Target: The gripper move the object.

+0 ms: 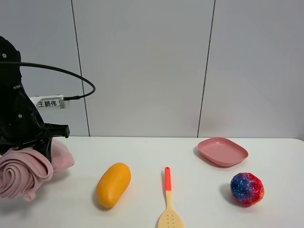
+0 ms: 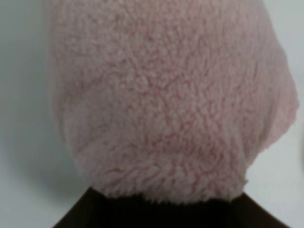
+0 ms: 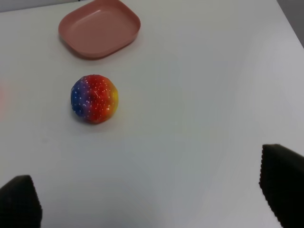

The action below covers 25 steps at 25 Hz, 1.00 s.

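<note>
The pink fluffy towel [image 1: 23, 173] hangs a little above the far left of the white table, bulging on both sides of a pinched middle. My left gripper [image 1: 40, 147], black with cables and a white label, is shut on that middle. In the left wrist view the towel [image 2: 166, 104] fills almost the whole picture, with a dark part of the gripper along its lower edge. My right gripper [image 3: 151, 187] is open and empty, its fingertips [image 3: 21, 199] wide apart above bare table. It is out of the exterior view.
An orange oval fruit [image 1: 113, 184] lies just right of the towel. An orange-handled spatula [image 1: 167, 204] lies at the front middle. A pink plate [image 1: 222, 151] [image 3: 99, 28] and a multicoloured ball [image 1: 246, 188] [image 3: 94, 98] lie at the right.
</note>
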Each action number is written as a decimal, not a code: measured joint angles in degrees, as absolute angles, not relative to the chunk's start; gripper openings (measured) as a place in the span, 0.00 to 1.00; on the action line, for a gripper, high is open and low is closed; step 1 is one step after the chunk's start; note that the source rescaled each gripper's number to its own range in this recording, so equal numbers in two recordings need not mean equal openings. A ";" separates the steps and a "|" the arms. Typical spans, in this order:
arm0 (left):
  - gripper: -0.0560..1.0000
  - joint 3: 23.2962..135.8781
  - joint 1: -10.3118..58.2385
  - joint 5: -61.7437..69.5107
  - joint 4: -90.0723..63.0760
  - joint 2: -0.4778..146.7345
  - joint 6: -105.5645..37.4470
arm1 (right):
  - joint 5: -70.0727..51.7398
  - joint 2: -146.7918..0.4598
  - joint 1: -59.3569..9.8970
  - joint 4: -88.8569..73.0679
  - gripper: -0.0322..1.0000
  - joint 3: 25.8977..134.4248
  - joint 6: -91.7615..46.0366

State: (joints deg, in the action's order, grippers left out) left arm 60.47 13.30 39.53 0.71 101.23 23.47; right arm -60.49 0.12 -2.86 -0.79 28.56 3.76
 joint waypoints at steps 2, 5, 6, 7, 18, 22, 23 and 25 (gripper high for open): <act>0.06 59.78 14.47 39.23 0.84 101.23 23.78 | -60.49 0.12 -2.86 -0.79 1.00 28.56 3.76; 0.06 59.60 16.83 38.76 0.86 101.23 23.95 | -60.49 0.12 -2.86 -0.79 1.00 28.56 3.76; 0.06 59.60 17.53 38.26 0.86 101.23 24.01 | -60.49 0.12 -2.86 -0.79 1.00 28.56 3.76; 0.06 59.60 18.32 37.44 0.86 101.23 24.15 | -60.49 0.12 -2.86 -0.79 1.00 28.56 3.76; 0.58 57.18 19.56 33.30 1.70 101.19 24.33 | -60.49 0.12 -2.86 -0.79 1.00 28.56 3.76; 0.60 57.13 19.56 35.35 1.77 100.30 24.38 | -60.49 0.12 -2.86 -0.79 1.00 28.56 3.76; 0.60 57.12 19.56 36.43 1.77 99.23 24.38 | -60.49 0.12 -2.86 -0.79 1.00 28.56 3.76; 0.60 57.12 19.56 38.37 2.46 95.75 23.41 | -60.49 0.12 -2.86 -0.79 1.00 28.56 3.76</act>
